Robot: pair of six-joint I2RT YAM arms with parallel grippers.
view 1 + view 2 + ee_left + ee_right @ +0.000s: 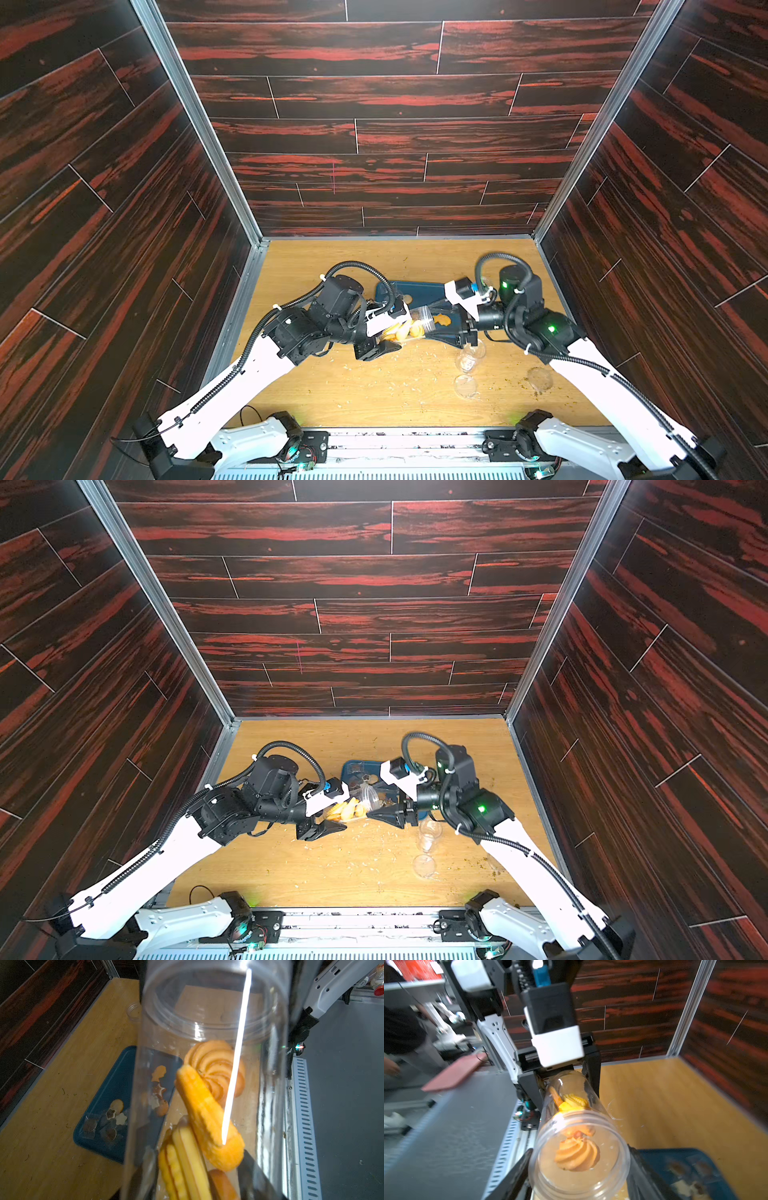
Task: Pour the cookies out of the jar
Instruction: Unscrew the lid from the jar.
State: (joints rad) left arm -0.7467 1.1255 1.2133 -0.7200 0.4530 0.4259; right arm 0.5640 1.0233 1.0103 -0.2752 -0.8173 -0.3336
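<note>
The left claw (398, 329) was clamped tight on the clear plastic jar (207, 1022). The jar lay tipped nearly level above the light wooden desk (374, 399), with its lidded mouth toward the right claw. The right claw (579, 1150) straddled that mouth with 1 black finger on each side; whether it squeezed could not be told. Several golden-yellow cookies (207, 1113) sat inside the jar, a swirled 1 nearest the mouth. Smaller brown and pale cookies (115, 1113) lay on the dark blue rectangular tray.
</note>
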